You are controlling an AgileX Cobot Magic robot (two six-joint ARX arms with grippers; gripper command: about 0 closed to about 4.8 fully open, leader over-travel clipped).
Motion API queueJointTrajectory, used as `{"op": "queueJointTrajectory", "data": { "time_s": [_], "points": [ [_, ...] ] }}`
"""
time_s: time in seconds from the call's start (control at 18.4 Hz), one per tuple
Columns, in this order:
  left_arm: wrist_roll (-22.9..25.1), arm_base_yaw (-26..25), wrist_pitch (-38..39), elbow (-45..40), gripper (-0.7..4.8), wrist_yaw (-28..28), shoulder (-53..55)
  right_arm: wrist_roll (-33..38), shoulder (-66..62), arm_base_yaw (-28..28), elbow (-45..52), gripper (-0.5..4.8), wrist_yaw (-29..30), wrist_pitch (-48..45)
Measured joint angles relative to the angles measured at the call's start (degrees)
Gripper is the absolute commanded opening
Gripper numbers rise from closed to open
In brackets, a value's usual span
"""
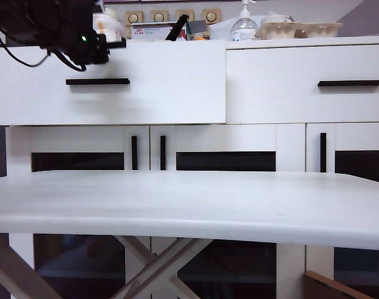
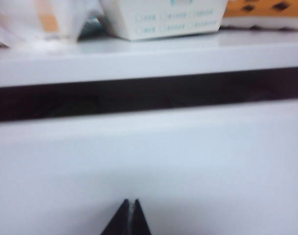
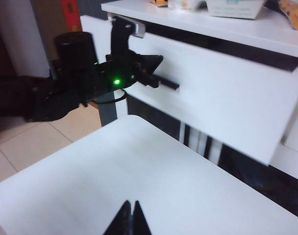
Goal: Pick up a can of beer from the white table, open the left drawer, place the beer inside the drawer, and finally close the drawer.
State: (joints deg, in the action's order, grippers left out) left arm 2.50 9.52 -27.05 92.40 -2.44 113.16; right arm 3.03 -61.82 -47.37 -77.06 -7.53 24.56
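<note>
Right gripper (image 3: 129, 218) sits closest to its own camera, fingers pressed together on nothing, hanging over the bare white table (image 1: 189, 199). Left gripper (image 2: 129, 218) is up by the left drawer (image 1: 170, 87), also pinched tight and empty, right in front of the drawer face – in the exterior view that arm is a dark blur at the drawer's upper left corner. Drawer is pulled out, with its black bar handle (image 1: 98, 81) facing us. On the cabinet top behind: a clear pump bottle (image 1: 243, 25), an egg carton (image 1: 298, 28), and a box too blurry to read. Right drawer (image 1: 307, 84) is flush – glass doors below. Tiled floor (image 3: 36, 137) beside the table. Can of beer – can't spot it anywhere, and the drawer's inside is hidden from every view
</note>
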Motion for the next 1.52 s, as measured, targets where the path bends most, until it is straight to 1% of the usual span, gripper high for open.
{"op": "queueJointTrajectory", "data": {
  "time_s": [0.16,0.33,0.6,0.65,0.71,0.81,0.98,1.09,1.14,1.25,1.36,1.41,1.52],
  "points": [
    [0.0,0.1,1.6,6.4,-0.06,-0.1,4.6,0.0,0.0,0.0,0.0,-0.03,0.0,0.0],
    [0.0,-0.1,3.4,16.9,-0.06,-0.1,11.2,0.0,0.0,0.0,0.0,-0.03,0.0,0.2],
    [-0.9,0.0,13.9,33.4,-0.06,-0.5,19.6,0.0,0.0,0.0,0.0,-0.03,-0.3,0.4],
    [-1.0,0.0,14.7,35.1,-0.06,-0.5,20.5,0.0,0.0,0.0,0.0,-0.03,-0.3,0.4],
    [-1.1,-0.1,16.1,36.2,-0.06,-0.5,20.9,0.0,0.0,0.0,0.0,-0.03,-0.3,0.5],
    [-0.7,-0.1,16.4,36.3,-0.06,-1.0,20.9,0.0,0.0,0.0,0.0,-0.03,-0.4,0.4],
    [-0.4,-0.4,17.0,36.2,-0.06,-3.7,20.5,0.0,0.2,0.0,0.0,-0.03,-1.3,0.4],
    [-0.4,0.0,21.9,35.7,-0.06,-4.4,18.2,-0.8,1.3,0.0,0.0,-0.03,-5.2,0.7],
    [-0.4,0.2,23.8,35.7,-0.06,-4.6,16.4,-1.9,2.4,0.1,0.1,-0.03,-5.9,0.9],
    [-1.3,0.0,28.1,35.8,-0.06,-4.7,10.0,-5.0,6.4,0.1,0.0,-0.03,-6.6,2.1],
    [-2.0,-0.1,33.2,36.0,-0.06,-4.6,3.4,-7.2,10.3,0.1,0.2,-0.03,-9.6,5.5],
    [-2.1,0.0,36.0,36.0,-0.06,-4.7,0.8,-7.6,12.5,0.2,1.6,-0.03,-11.8,6.4],
    [-2.1,0.1,40.8,35.9,-0.06,-4.7,-3.4,-7.8,17.4,0.2,6.5,-0.03,-13.3,7.4]
  ]
}}
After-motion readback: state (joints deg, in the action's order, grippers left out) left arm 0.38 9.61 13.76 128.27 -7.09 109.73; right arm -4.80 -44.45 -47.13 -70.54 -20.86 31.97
